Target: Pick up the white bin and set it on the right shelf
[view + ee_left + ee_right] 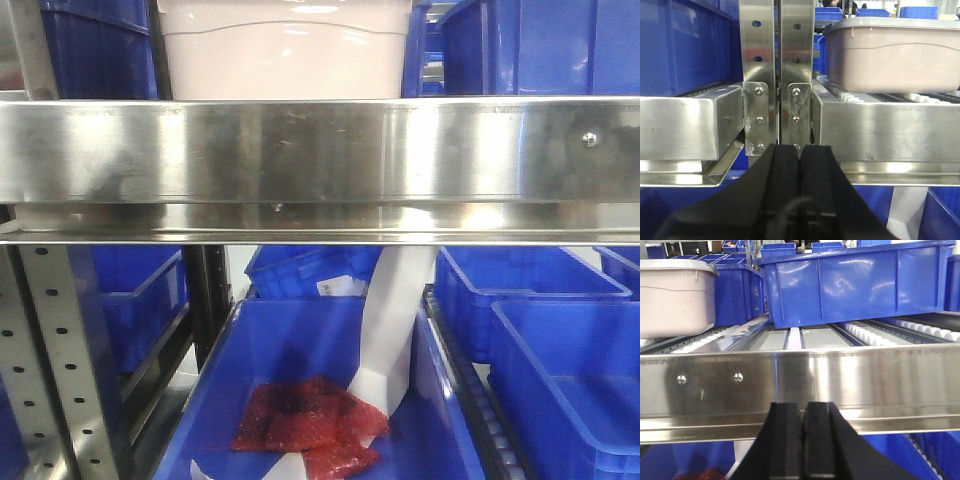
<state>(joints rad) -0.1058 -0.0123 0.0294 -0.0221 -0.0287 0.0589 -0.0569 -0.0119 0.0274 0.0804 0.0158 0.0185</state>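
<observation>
Landmark for you: the shiny stainless steel shelf rail (320, 150) w/ perforated uprights. Going L to R: the left gripper (799, 165) sits just below that rail, in front of the upright joint, black fingers (785, 170) pressed together, holding nothing. The pale pinkish-white rounded plastic bin (895, 55) w/ white lid rests on the rollers above the rail, centre-left. Right gripper (802, 425) is also just under the rail, fingers closed, empty. Blue plastic crate (855, 280) sits behind the rail, right of the bin.
</observation>
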